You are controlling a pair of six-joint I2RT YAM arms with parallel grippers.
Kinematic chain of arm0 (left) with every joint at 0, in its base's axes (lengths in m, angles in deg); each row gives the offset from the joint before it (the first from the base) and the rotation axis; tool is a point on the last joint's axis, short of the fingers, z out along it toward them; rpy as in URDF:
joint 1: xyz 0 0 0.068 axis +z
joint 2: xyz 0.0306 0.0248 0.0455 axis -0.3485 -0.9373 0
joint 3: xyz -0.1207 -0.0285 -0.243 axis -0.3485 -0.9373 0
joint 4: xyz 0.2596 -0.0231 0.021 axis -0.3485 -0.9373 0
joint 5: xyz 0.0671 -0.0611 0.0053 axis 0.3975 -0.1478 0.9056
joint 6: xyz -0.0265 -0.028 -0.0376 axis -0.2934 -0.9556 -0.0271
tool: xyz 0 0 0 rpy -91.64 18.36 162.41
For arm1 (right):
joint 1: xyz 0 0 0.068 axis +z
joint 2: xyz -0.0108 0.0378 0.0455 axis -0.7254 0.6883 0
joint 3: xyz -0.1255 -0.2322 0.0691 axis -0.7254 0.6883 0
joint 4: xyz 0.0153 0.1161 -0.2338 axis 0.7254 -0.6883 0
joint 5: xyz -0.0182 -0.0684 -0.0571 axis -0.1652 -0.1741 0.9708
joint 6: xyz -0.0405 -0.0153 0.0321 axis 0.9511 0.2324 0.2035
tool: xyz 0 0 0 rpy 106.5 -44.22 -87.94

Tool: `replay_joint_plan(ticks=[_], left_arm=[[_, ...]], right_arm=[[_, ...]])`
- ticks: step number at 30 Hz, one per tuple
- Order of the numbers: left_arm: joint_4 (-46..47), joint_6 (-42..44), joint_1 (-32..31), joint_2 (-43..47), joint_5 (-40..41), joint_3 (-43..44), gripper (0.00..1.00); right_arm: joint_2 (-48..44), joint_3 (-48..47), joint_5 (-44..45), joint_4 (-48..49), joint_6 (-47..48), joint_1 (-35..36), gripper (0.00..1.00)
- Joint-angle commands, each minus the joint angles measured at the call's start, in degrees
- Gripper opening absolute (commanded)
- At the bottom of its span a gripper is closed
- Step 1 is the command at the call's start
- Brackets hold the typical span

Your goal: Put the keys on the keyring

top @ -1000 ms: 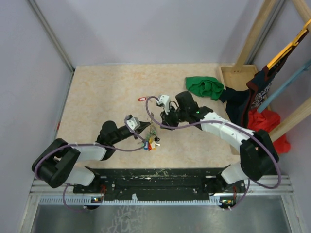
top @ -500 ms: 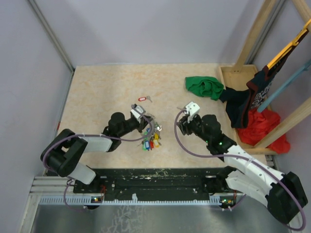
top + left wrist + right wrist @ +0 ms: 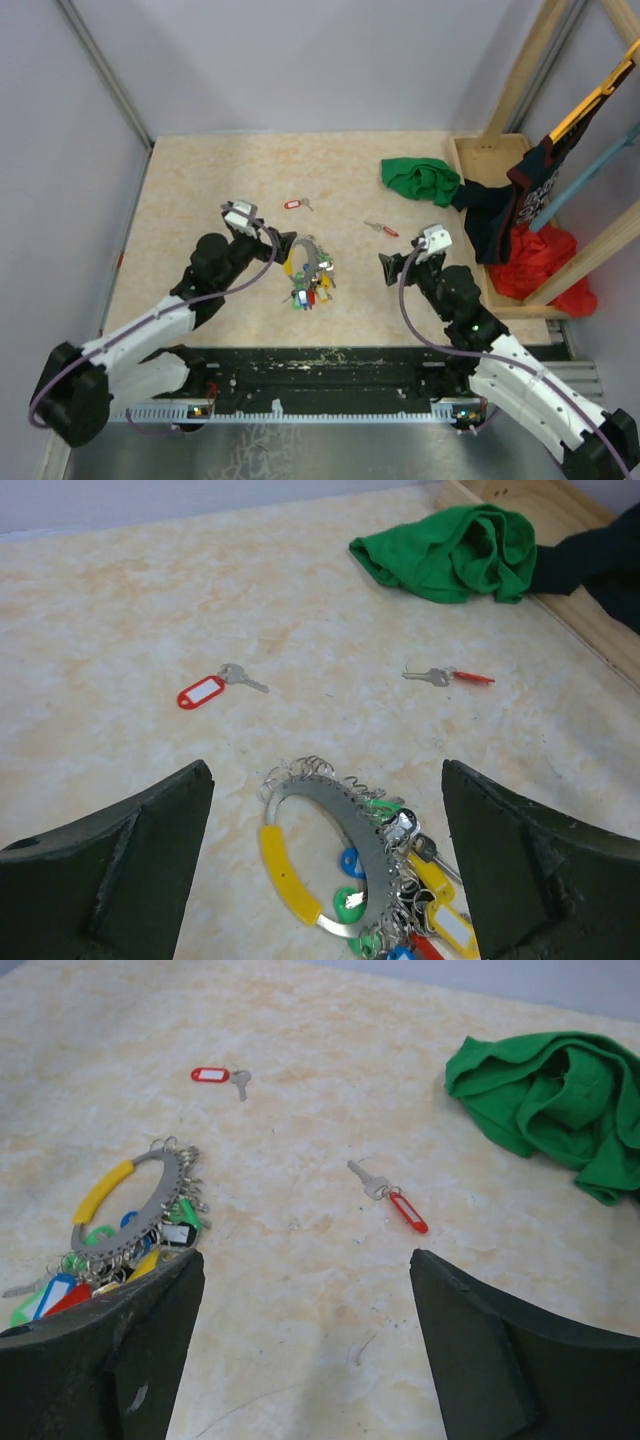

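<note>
Top external: keyring point(image 3: 318, 262) axis near-far w/ loaded end nearest.

Grey keyring point(image 3: 352, 815), green cloth point(image 3: 450, 555), beige-mottled table point(image 3: 120, 610)

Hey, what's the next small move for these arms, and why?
Probably draw both arms back to their own sides, away from the small silver key with the slim red tag: both grippers stand open and empty, the large grey metal keyring with coloured tags lies free between them, and that key lies loose ahead.
</note>
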Motion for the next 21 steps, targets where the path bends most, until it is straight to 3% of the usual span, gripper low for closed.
replay_joint_plan(ticks=[1, 3, 5, 13, 21], left_arm=[[-16.51, -6.3, 0.14, 12.58, 9.8, 0.46, 1.0], [-21.45, -8.12, 0.14, 18.26, 11.75, 0.89, 1.0], [-26.85, -9.53, 0.14, 23.18, 12.84, 2.08, 1.0], [-44.72, -7.74, 0.14, 34.6, 11.45, 12.36, 1.0], [-48.72, -1.13, 0.11, 41.24, 14.48, 13.94, 1.0]], right_arm=[[-7.01, 0.05, 3.48, -1.94, -2.88, -0.44, 0.85], [-9.43, -0.05, 4.26, -4.3, -3.35, -0.44, 0.85], [-11.88, -0.66, 4.99, -6.94, -4.19, -0.45, 0.96], [-18.4, -8.64, 6.01, -20.4, -7.46, -0.44, 0.97], [-23.54, -12.56, 9.14, -27.04, -7.06, -0.43, 0.98]])
